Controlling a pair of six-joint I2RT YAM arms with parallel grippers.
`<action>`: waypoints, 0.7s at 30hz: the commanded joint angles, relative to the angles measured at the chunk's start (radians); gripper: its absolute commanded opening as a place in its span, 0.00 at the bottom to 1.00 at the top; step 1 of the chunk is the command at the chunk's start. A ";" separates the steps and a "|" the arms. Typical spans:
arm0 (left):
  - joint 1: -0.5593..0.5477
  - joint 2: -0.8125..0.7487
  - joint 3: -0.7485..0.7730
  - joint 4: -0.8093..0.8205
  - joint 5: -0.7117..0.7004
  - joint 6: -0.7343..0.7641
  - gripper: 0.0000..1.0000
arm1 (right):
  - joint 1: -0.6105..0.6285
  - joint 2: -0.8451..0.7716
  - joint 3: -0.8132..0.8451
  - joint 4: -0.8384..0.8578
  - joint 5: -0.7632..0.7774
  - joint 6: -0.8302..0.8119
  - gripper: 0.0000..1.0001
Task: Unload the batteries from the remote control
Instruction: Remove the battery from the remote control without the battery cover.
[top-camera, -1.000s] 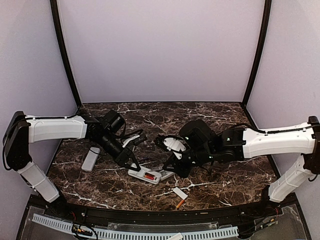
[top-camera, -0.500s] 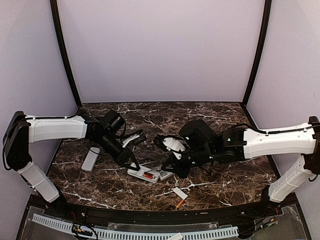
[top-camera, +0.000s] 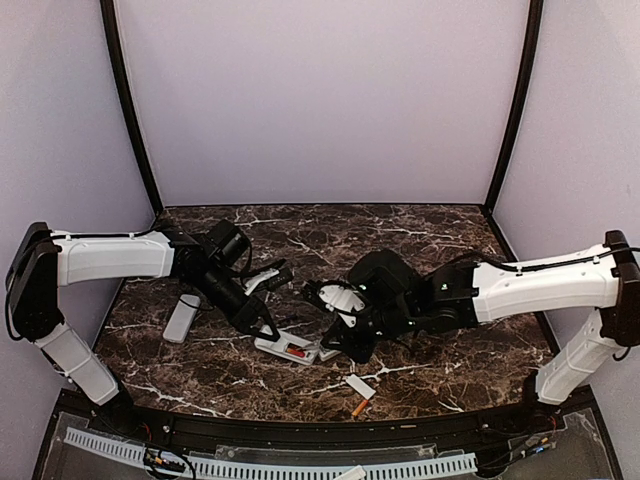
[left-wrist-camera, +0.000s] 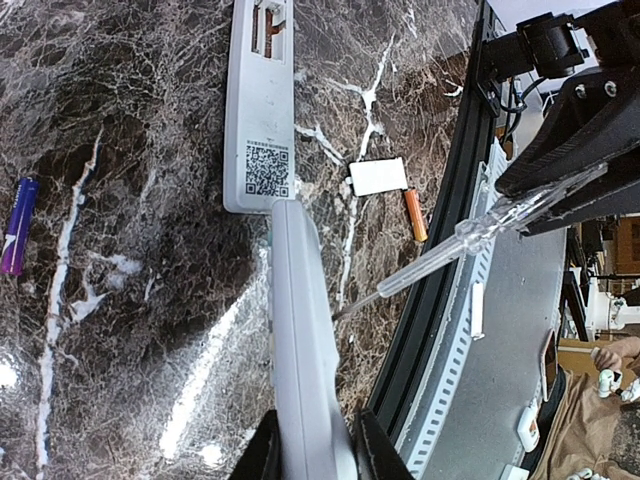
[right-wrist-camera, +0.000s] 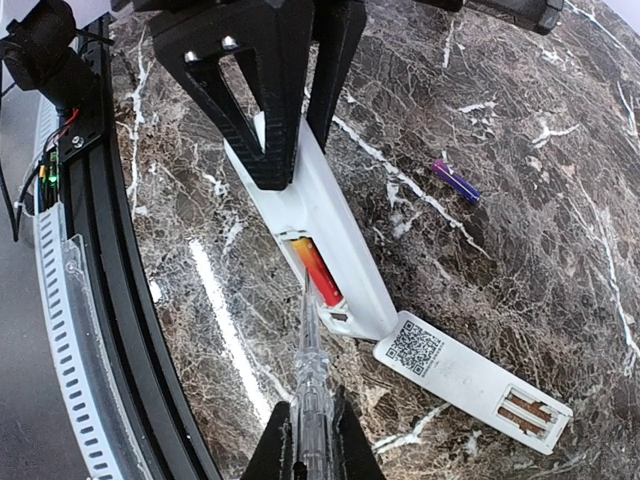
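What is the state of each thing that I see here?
left end effector: shut on held remote.
right end effector: shut on clear pipette.
held remote: compartment open, red battery inside.
QR remote: compartment open, empty.
purple battery: loose on table.
orange battery: loose beside cover.

- QR code label (left-wrist-camera: 267, 171) on the back of a white remote (left-wrist-camera: 258, 110), upper middle of the left wrist view.
- Above it, small print too fine to read.

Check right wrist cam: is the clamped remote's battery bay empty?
No, an orange-red battery lies in the open bay of the remote held by the left claw.
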 joint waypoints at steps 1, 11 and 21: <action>-0.003 -0.006 0.004 -0.013 0.012 0.010 0.00 | 0.007 0.024 0.013 0.025 0.068 -0.022 0.00; -0.008 -0.016 -0.003 -0.006 0.036 0.021 0.00 | -0.065 0.070 0.023 0.024 -0.076 -0.071 0.00; -0.033 -0.035 -0.016 0.004 -0.022 0.036 0.00 | -0.199 0.127 0.059 0.057 -0.428 -0.082 0.00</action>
